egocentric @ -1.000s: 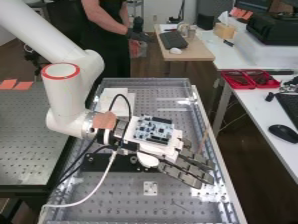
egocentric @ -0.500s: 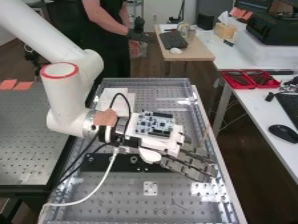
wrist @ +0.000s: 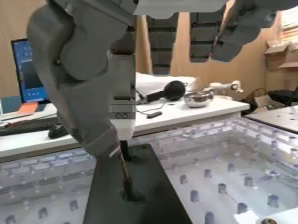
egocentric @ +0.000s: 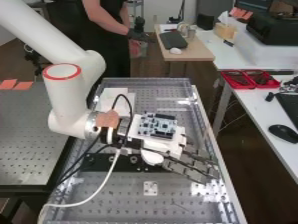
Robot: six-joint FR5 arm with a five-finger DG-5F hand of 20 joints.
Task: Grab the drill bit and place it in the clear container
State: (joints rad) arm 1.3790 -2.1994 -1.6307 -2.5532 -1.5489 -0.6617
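Nearest, a small pale plate (egocentric: 151,188) with holes lies flat on the perforated bench (egocentric: 120,200). Beyond it the hand (egocentric: 166,146) hangs low over the bench, beside a long black block (egocentric: 106,164) with round openings along it. In the wrist view the drill bit (wrist: 126,175), thin and brownish, stands nearly upright, its foot at a dark socket (wrist: 132,196) on that block and its top right by the hand (wrist: 83,65); whether it is gripped, one cannot tell. White sheets (egocentric: 114,102) lie farther along the bench.

On the white desk (egocentric: 269,106) beyond, red trays (egocentric: 238,86) hold small dark items, too small to name. Also there are a shiny metal bowl (wrist: 197,99), its inside hidden, and a tissue box (egocentric: 225,33) with a white tissue poking up. Farther back sits a cardboard box (wrist: 282,59).
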